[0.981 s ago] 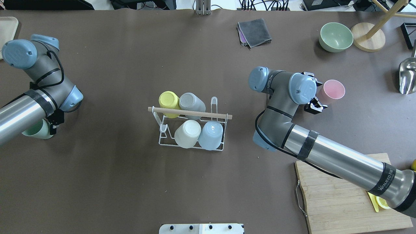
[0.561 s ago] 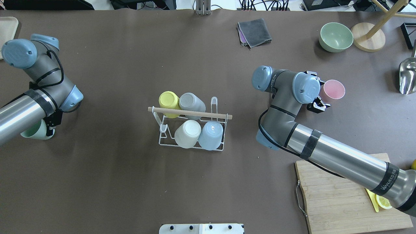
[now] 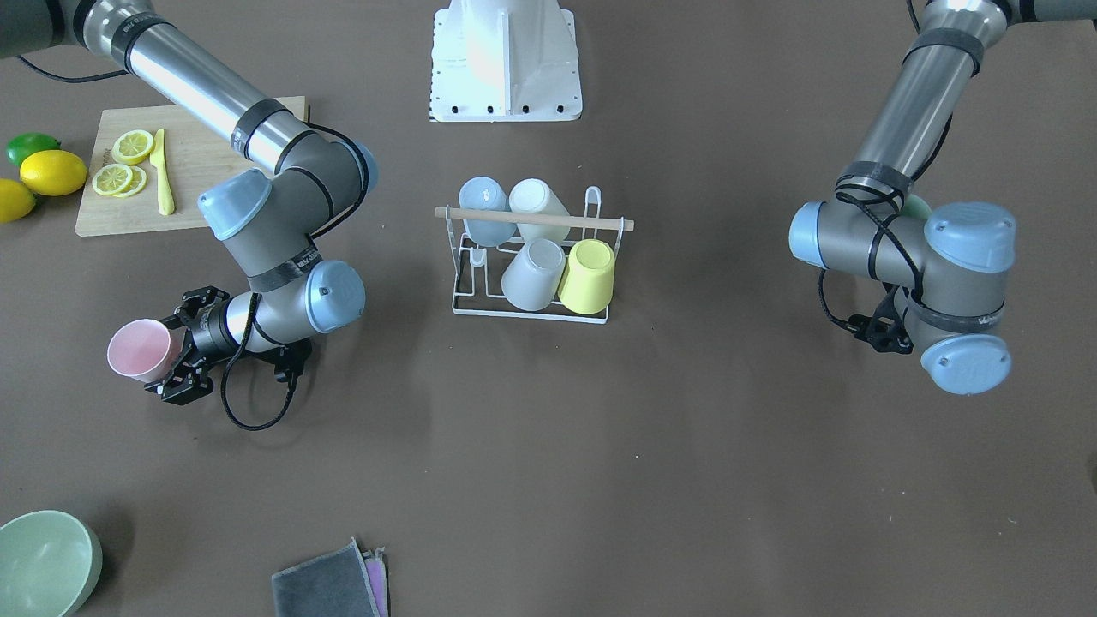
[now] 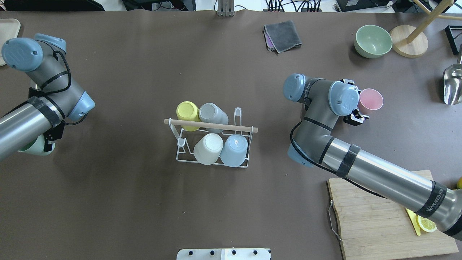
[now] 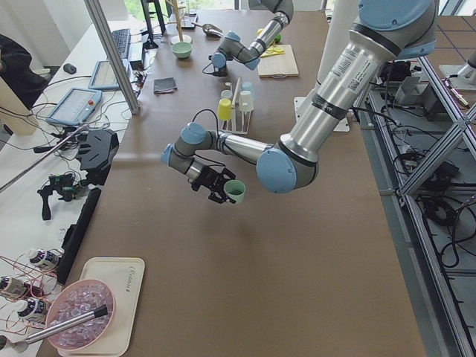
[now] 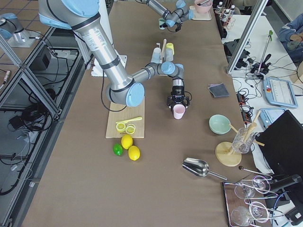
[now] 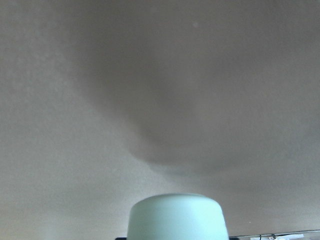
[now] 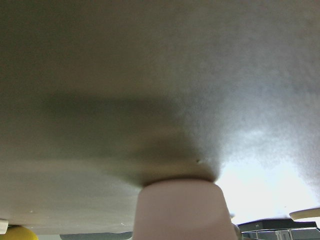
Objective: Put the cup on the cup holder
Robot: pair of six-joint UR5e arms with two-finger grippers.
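The white wire cup holder [image 4: 213,164] with its wooden rod [image 4: 249,129] stands mid-table and carries a yellow [image 4: 187,110], a grey [image 4: 213,112], a cream [image 4: 208,148] and a light blue cup [image 4: 234,150]. It also shows in the front-facing view [image 3: 531,314]. My right gripper [image 3: 164,356] is open around a pink cup [image 4: 371,99] to the right of the holder. My left gripper [image 5: 217,184] is shut on a pale green cup [image 4: 33,149], held low over the table far left of the holder, mostly hidden under the arm from overhead.
A wooden cutting board [image 4: 375,224] with lemon slices [image 3: 116,176] and a yellow knife lies front right. A green bowl [image 4: 373,40], a wooden stand base [image 4: 409,46], a metal scoop [image 4: 453,86] and a grey cloth [image 4: 282,35] sit at the back right.
My right arm has shifted slightly right toward the pink cup. My left arm has drawn a little further left with the green cup.
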